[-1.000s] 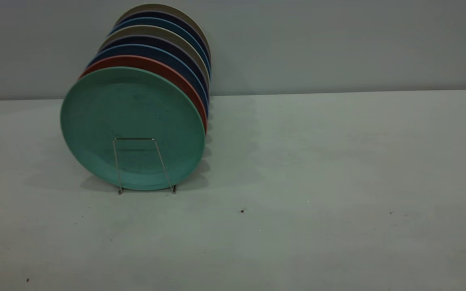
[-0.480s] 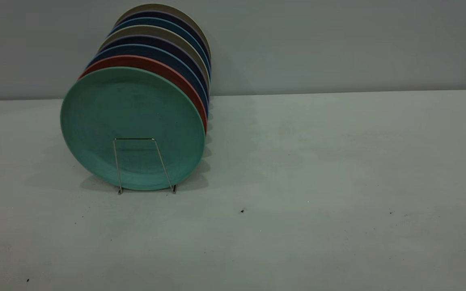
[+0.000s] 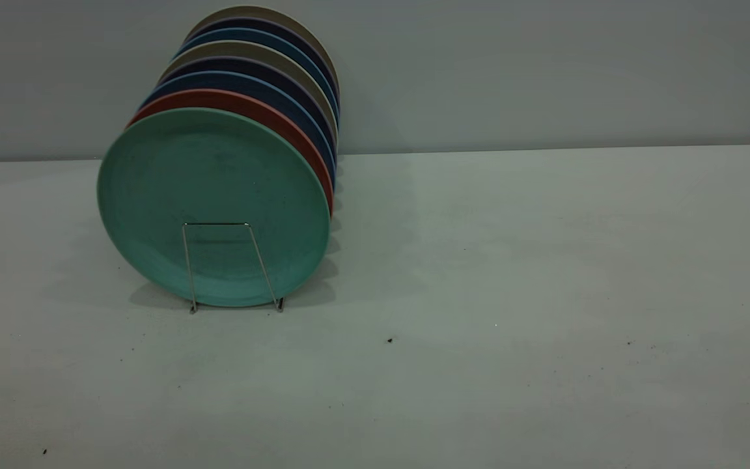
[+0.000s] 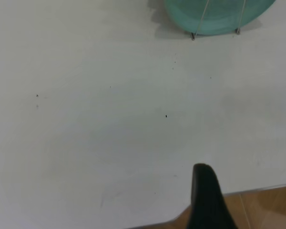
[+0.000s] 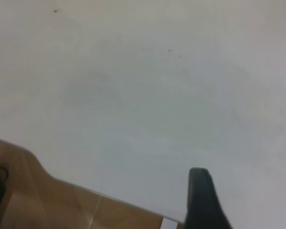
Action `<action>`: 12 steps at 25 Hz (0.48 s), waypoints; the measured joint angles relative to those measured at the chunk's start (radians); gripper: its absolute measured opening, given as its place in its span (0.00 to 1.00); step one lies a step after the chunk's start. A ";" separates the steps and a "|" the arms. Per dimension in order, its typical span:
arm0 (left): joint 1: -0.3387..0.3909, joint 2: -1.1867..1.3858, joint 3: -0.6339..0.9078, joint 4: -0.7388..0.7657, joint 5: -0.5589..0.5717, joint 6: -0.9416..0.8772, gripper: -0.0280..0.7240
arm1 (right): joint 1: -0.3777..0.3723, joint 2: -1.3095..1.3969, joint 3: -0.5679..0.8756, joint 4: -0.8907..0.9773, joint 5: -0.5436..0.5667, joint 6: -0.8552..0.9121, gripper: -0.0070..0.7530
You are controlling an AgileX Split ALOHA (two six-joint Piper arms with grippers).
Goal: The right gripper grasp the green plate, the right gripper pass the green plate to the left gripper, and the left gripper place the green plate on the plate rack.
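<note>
The green plate (image 3: 213, 205) is standing upright at the left of the table (image 3: 512, 273), first in a row of plates on the rack (image 3: 232, 266), leaning behind the front wire loop. A red plate (image 3: 264, 112) is peeking out just behind it, then blue plates (image 3: 271, 88) and beige ones, each mostly hidden by the one in front. No writing is showing anywhere. The left gripper (image 4: 207, 198) is hanging over the table's near edge, well apart from the plate; only one dark finger is showing, so its opening cannot be told. The right gripper (image 5: 202, 200) is likewise showing one finger over the table's edge, with nothing visibly held.
</note>
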 joint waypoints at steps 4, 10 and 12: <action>0.000 -0.006 0.001 0.000 0.000 0.000 0.68 | -0.072 -0.046 0.000 0.002 0.000 0.000 0.64; 0.000 -0.017 0.001 0.000 0.000 0.000 0.68 | -0.185 -0.145 0.000 0.003 0.001 0.000 0.64; 0.000 -0.017 0.001 0.000 0.000 0.000 0.68 | -0.206 -0.145 0.000 0.003 0.001 0.000 0.64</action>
